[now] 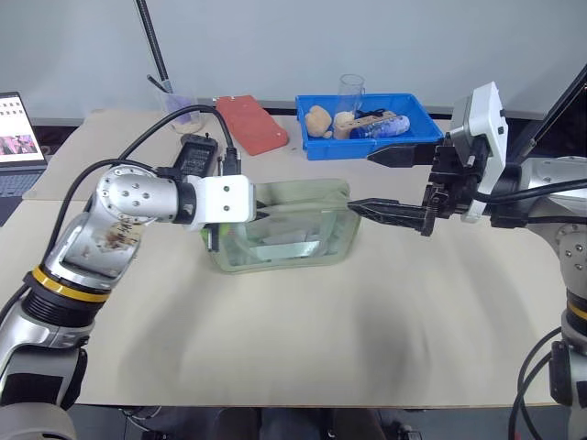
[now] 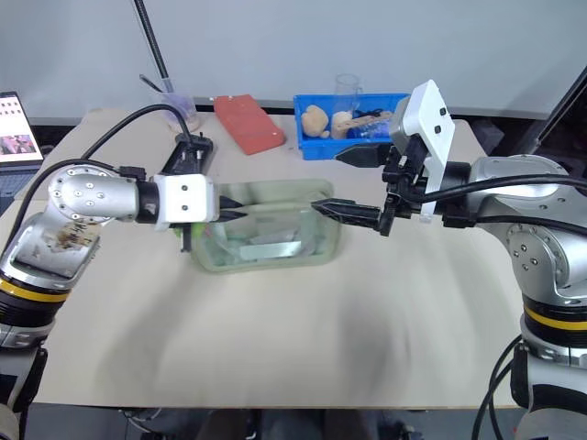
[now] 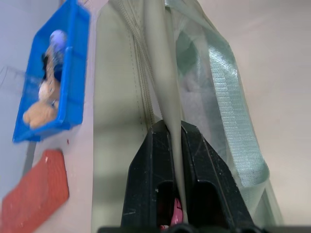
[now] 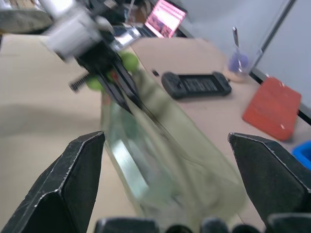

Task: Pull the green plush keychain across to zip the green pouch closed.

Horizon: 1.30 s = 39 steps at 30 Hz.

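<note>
The pouch (image 1: 280,236) lies between the two hands. The left hand (image 3: 174,160) is clamped on its top zipper edge, the keychain (image 4: 127,61) just beside those fingers. The right hand (image 1: 376,181) hovers wide open at the opposite end.

We see a desk (image 1: 303,348) covered in a pale beige sheet, standing against a plain light grey wall (image 1: 367,41). A dark slanted pole (image 1: 153,44) rises at the back left. An open laptop (image 1: 16,137) sits at the far left edge, its screen lit. Light falls evenly and softly across the desk.
</note>
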Tool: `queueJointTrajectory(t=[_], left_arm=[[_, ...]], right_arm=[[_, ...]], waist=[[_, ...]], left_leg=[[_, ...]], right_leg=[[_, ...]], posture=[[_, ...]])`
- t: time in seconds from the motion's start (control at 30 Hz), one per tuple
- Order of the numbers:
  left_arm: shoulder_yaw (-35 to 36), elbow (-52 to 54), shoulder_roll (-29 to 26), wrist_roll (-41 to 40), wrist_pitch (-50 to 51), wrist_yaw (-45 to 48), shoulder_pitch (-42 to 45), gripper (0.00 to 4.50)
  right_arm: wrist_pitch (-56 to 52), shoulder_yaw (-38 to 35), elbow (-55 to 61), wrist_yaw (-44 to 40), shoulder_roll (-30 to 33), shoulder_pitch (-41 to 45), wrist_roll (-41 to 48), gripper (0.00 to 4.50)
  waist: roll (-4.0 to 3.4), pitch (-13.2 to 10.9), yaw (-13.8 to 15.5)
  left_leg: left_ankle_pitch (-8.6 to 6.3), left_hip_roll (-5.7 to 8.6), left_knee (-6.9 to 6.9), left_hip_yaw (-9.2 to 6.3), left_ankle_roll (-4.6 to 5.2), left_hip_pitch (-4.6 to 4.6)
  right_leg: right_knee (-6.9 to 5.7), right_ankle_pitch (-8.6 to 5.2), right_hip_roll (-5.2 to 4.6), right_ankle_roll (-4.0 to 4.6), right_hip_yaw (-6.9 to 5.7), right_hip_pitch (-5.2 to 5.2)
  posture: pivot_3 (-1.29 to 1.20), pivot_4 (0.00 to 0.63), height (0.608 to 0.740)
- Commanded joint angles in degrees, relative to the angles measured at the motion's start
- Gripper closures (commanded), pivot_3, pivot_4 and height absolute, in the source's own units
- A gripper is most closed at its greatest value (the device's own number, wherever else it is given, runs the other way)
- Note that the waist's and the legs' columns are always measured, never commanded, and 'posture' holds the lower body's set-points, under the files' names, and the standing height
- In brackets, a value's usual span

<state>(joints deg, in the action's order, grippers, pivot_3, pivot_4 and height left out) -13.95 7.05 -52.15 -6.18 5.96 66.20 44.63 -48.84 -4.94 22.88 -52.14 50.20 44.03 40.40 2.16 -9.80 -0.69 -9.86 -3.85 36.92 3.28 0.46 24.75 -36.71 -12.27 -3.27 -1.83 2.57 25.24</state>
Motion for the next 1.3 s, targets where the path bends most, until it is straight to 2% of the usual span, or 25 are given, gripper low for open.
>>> queueJointTrajectory(t=[0.03, 0.4, 0.5, 0.6, 0.73, 0.87, 1.0, 1.1, 1.17, 1.3], left_arm=[[3.1, -3.9, -0.5, -1.4, -8.3, 4.2, 1.8, 4.47], [4.4, -9.7, 3.4, -0.7, -17.2, 4.9, 1.9, 4.47], [4.8, -10.6, 3.7, -1.2, -17.2, 5.1, 2.8, 3.32], [5.5, -9.4, 3.5, -2.3, -15.1, 5.7, 2.9, 1.92], [8.0, -3.4, 5.0, -9.8, -2.4, 5.1, 4.8, 0.01], [10.1, 3.9, 5.9, -21.0, 14.9, 4.4, 7.2, 0.01], [10.8, 9.4, 5.0, -29.1, 26.1, 5.6, 9.2, 0.01], [10.6, 11.8, 4.4, -30.9, 29.2, 6.0, 9.2, 0.0], [10.8, 12.4, 4.1, -31.0, 29.8, 5.7, 8.9, 0.0], [11.4, 12.0, 2.4, -28.9, 28.8, 5.6, 6.9, 0.0]], right_arm=[[3.2, -0.1, -0.1, -2.4, 1.6, -0.4, -1.5, 0.0], [5.1, -0.9, -0.6, -4.0, 2.1, -4.3, -2.5, 0.0], [6.6, -0.2, -0.7, -4.6, 2.5, -5.8, -4.1, 0.0], [7.7, 0.1, -0.4, -4.9, 2.7, -7.3, -5.0, 0.0], [8.8, 1.7, 0.7, -4.7, 2.3, -9.4, -6.7, 0.0], [9.5, 4.2, 0.5, -4.0, 0.6, -9.5, -8.1, 0.0], [11.1, 6.8, -1.5, -3.6, -1.5, -9.0, -10.6, 0.0], [12.4, 8.2, -2.7, -3.5, -2.7, -9.0, -12.5, 0.8], [12.9, 8.4, -3.0, -3.8, -3.1, -9.0, -13.1, 1.59], [13.3, 8.5, -3.1, -4.6, -3.2, -9.3, -13.9, 2.8]], waist=[[0.0, 0.0, 0.0], [0.0, 0.0, 0.1], [0.0, 0.0, 0.0], [0.0, 0.0, 0.0], [0.0, 0.0, 0.0], [0.0, 0.0, 0.0], [0.0, 0.0, -0.1], [0.0, 0.0, -0.2], [0.0, 0.0, -0.1], [0.0, 0.0, -0.1]], left_leg=[[0.0, 0.0, 0.0, 0.0, 0.0, 0.0], [0.0, 0.0, 0.06, 0.0, 0.0, 0.07], [0.0, -0.01, 0.06, -0.02, 0.0, 0.06], [0.0, 0.0, 0.06, -0.01, 0.0, 0.06], [0.0, 0.0, 0.06, -0.02, 0.0, 0.07], [0.0, 0.0, 0.16, -0.07, 0.0, 0.1], [0.0, 0.0, 0.16, -0.1, 0.0, 0.06], [0.01, -0.01, 0.16, -0.12, 0.01, 0.04], [0.01, 0.0, 0.16, -0.12, 0.0, 0.02], [0.01, 0.0, 0.16, -0.12, 0.0, 0.02]], right_leg=[[0.0, 0.0, 0.0, 0.0, 0.0, 0.0], [-0.01, 0.01, -0.01, -0.02, -0.01, 0.01], [-0.04, 0.01, 0.01, -0.02, -0.02, 0.02], [-0.04, 0.01, 0.0, -0.03, -0.02, 0.01], [-0.04, 0.01, 0.01, -0.03, -0.02, 0.01], [-0.06, -0.07, 0.01, -0.19, -0.04, 0.0], [-0.1, -0.25, 0.04, -0.49, -0.03, -0.01], [-0.13, -0.26, 0.07, -0.49, -0.03, -0.01], [-0.14, -0.26, 0.07, -0.49, -0.02, -0.01], [-0.13, -0.26, 0.06, -0.48, -0.02, -0.03]], posture=[[0.0, 0.15, 0.74], [0.0, 0.15, 0.74], [0.0, 0.15, 0.74], [0.0, 0.15, 0.74], [0.0, 0.15, 0.74], [0.0, 0.15, 0.74], [0.0, 0.15, 0.74], [0.0, 0.15, 0.74], [0.0, 0.15, 0.74], [0.0, 0.15, 0.74]])
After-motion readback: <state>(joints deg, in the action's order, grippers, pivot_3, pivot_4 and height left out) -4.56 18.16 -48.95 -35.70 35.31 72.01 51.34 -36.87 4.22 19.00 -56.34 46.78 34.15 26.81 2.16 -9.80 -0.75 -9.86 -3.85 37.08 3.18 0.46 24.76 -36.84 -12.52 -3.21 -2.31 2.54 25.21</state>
